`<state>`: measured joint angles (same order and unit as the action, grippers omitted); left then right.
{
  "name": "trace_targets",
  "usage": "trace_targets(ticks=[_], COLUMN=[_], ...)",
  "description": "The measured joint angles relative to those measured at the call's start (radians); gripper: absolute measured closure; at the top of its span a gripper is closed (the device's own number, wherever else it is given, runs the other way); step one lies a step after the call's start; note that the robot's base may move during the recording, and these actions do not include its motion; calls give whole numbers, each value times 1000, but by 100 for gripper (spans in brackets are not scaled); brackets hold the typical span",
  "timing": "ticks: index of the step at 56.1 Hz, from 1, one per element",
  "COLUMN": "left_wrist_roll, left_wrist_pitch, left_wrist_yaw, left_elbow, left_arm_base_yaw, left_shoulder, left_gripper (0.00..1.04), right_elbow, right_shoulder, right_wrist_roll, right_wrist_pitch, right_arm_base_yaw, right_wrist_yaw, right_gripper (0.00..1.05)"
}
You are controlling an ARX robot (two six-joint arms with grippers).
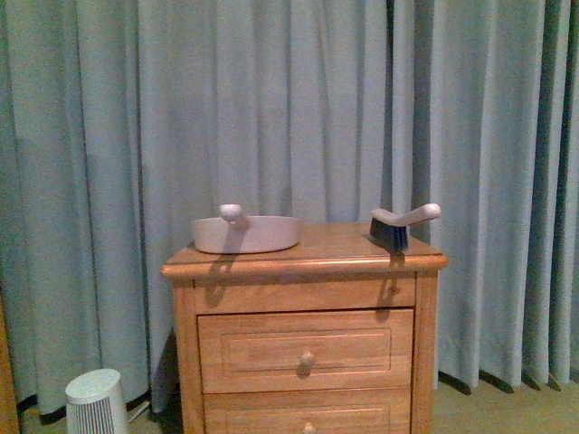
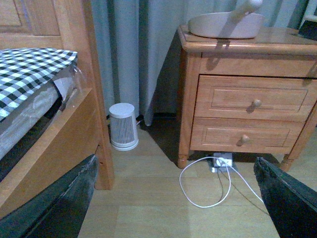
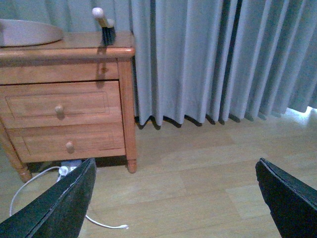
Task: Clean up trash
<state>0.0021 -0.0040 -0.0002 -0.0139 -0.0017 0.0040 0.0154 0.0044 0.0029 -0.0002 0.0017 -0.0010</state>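
Note:
The crumpled white paper trash shows in no view. A white dustpan (image 1: 246, 232) with a knobbed handle lies on the wooden nightstand (image 1: 308, 262); it also shows in the left wrist view (image 2: 225, 24) and the right wrist view (image 3: 27, 32). A hand brush (image 1: 398, 226) with dark bristles stands on the nightstand's right side; it also shows in the right wrist view (image 3: 105, 27). My left gripper (image 2: 173, 198) is open and empty above the wooden floor. My right gripper (image 3: 176, 198) is open and empty above the floor. Neither arm shows in the front view.
A small white ribbed appliance (image 2: 123, 126) stands on the floor between the bed frame (image 2: 74, 124) and the nightstand. A white cable (image 2: 208, 188) loops from a power strip (image 2: 222, 161) under the nightstand. Grey-green curtains (image 1: 289, 108) hang behind. The bed carries checked bedding (image 2: 29, 69).

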Motion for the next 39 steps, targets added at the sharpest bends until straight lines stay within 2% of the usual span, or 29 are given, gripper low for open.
trace_targets(ticks=[39], left_wrist_roll=[0], left_wrist_pitch=[0], left_wrist_yaw=[0], left_elbow=[0], left_arm_base_yaw=[0], left_shoulder=[0], left_gripper=[8], right_elbow=[0], right_shoulder=[0], right_wrist_roll=[0], right_wrist_pitch=[0], right_arm_base_yaw=[0], right_wrist_yaw=[0], right_gripper=[7])
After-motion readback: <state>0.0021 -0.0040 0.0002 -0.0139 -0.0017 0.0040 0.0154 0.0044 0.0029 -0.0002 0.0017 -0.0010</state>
